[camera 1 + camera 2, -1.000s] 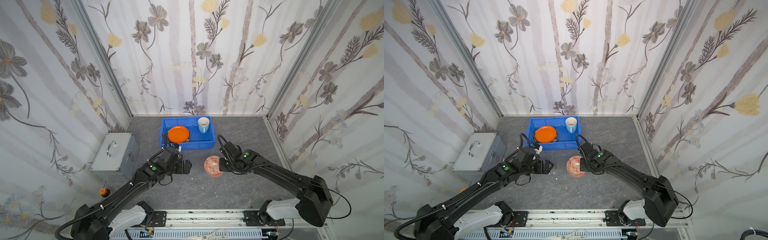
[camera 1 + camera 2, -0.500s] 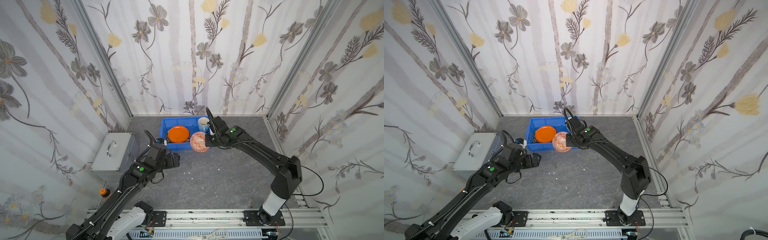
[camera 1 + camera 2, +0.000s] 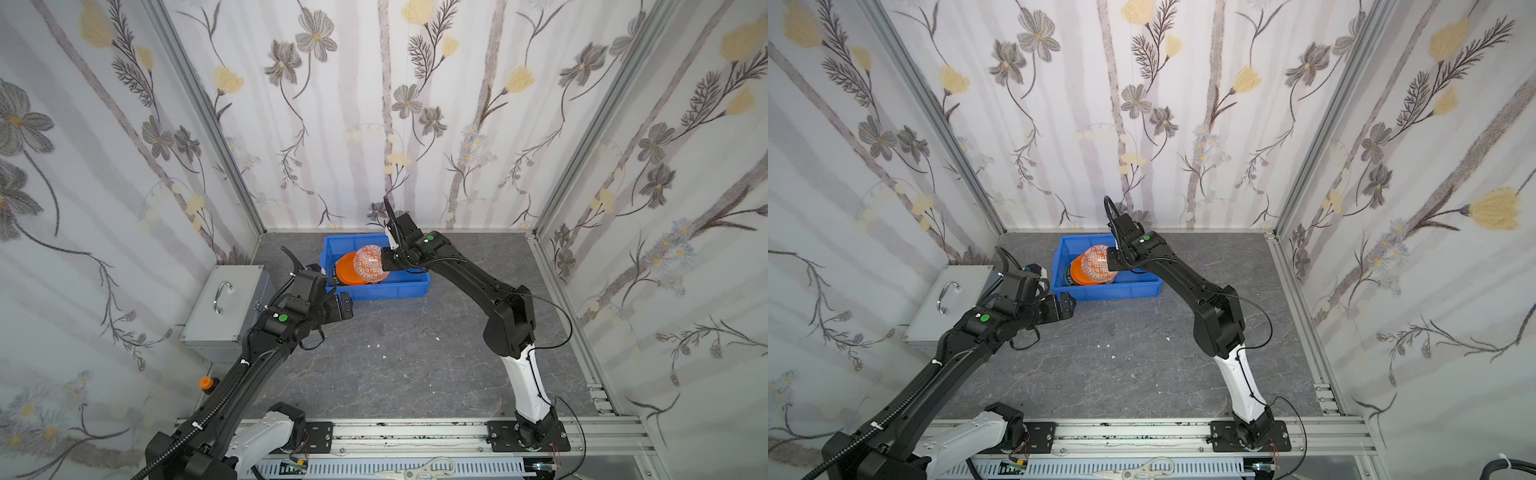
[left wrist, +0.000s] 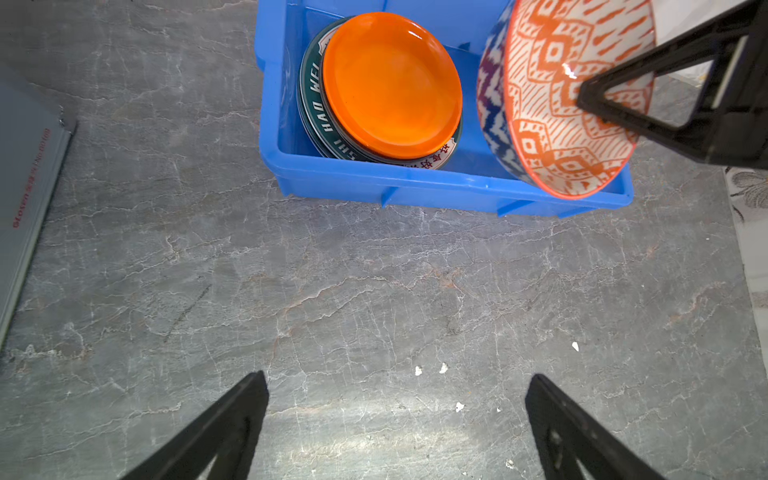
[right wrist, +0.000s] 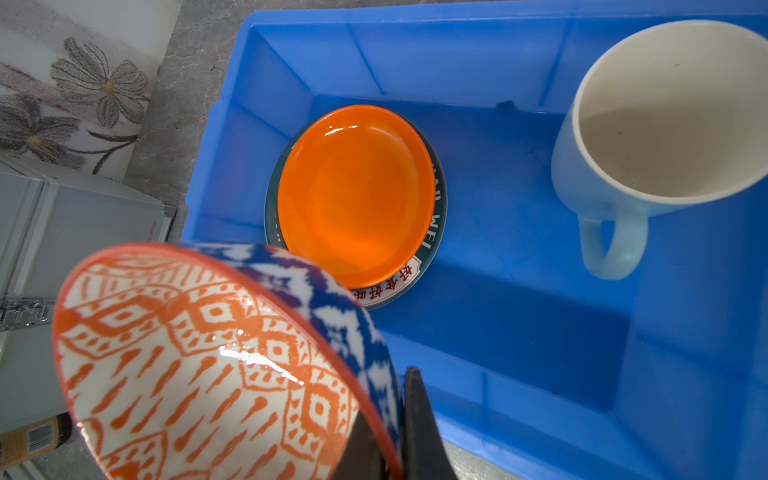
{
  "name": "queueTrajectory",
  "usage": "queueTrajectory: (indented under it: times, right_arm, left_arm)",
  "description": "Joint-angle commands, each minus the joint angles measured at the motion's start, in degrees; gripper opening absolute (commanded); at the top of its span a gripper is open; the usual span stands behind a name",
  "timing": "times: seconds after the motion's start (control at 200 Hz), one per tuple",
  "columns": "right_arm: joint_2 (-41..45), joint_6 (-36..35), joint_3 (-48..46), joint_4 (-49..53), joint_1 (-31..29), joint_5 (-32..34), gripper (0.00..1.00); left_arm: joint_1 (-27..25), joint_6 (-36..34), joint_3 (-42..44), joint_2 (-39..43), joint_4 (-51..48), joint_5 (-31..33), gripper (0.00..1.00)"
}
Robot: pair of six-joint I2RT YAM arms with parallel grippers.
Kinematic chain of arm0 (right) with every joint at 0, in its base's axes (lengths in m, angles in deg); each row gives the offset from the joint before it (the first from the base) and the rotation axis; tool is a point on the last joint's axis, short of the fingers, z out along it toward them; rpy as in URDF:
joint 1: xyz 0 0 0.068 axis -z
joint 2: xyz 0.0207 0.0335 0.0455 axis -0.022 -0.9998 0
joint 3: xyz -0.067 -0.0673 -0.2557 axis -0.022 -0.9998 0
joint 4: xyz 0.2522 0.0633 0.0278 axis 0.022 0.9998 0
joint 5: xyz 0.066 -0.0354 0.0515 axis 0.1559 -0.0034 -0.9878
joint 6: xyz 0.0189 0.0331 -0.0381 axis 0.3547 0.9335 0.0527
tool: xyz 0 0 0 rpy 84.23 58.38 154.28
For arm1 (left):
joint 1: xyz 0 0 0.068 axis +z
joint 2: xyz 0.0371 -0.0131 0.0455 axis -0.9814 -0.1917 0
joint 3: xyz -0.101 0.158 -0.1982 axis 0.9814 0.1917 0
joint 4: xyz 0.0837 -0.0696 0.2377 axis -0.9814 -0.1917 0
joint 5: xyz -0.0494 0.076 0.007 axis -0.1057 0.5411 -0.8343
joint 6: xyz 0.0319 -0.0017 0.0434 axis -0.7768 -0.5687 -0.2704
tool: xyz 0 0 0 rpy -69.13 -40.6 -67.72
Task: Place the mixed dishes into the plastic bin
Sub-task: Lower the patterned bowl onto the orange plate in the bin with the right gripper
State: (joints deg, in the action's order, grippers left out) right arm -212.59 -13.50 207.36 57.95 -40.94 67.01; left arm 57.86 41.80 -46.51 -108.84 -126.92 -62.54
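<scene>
Since the right end effector [image 3: 385,262] is clamped on its rim, the orange patterned bowl [image 3: 368,264] hangs tilted over the plastic bin [image 3: 388,291] beside the plates [image 3: 343,273], while the left end effector [image 4: 397,376] hovers near-left, spread apart, out of the way.

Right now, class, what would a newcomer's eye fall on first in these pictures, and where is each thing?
The orange patterned bowl strikes first: tilted over the bright blue bin towards the back, its rim pinched in the right gripper, jaws shut. Inside the bin a plain orange plate tops a lettered plate, with a light-blue mug upright beside them. The left gripper hangs before the bin, jaws wide and empty.
</scene>
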Motion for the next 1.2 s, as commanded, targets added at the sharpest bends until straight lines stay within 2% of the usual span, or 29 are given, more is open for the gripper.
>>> queueTrajectory:
  times: [0.0, 0.32, 0.619, 0.759, 1.194]
  right_arm:
    - [-2.2, -1.1, 0.8, -8.3, 0.3, -3.2, 0.02]
    - [-9.9, 0.9, 2.4, -21.5, 1.4, -8.2, 0.02]
    - [-16.8, 3.7, 9.7, -24.1, 3.1, -10.7, 0.04]
    - [-19.4, 3.9, 13.5, -21.6, 3.6, -11.5, 0.05]
    - [-20.9, 2.9, 13.8, -18.9, 3.4, -12.7, 0.07]
  left_arm:
    - [0.9, -0.5, -1.0, -1.1, 0.4, -0.5, 1.0]
    - [2.2, -0.5, -1.7, -3.5, 0.9, -1.3, 1.0]
    - [2.5, -0.1, -1.6, -4.6, 1.6, -1.7, 1.0]
    - [2.6, 0.1, -1.4, -5.2, 2.0, -1.7, 1.0]
    - [2.7, 0.5, -1.0, -7.3, 4.2, -3.4, 1.0]
